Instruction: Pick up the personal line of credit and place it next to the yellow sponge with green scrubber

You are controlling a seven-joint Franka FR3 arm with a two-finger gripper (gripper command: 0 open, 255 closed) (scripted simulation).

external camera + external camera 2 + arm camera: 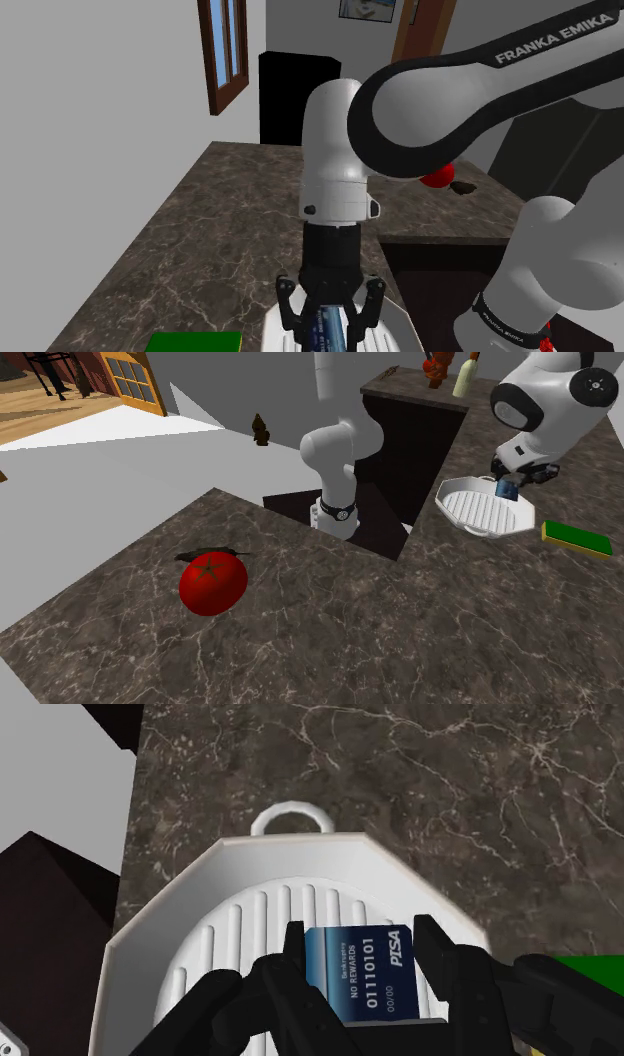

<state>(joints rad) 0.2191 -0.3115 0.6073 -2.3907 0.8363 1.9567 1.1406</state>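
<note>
Where our gripper [360,942] closes: on the blue credit card [362,976], pinched between both black fingers [293,949].
Card: we see it above the white ridged dish [170,904].
Sponge [577,538]: green over yellow, just beside the dish.
Counter [330,622]: dark marble.
Tomato [213,582]: well apart.

At the upper right of the frame I see the hand [513,479] gripping a small blue card [507,489] just above a white ridged dish [478,512]. A green-topped yellow sponge [577,538] lies just beside the dish, at the right edge. A red tomato [212,584] sits well apart, lower left on the dark marbled worktop [350,632].
</note>
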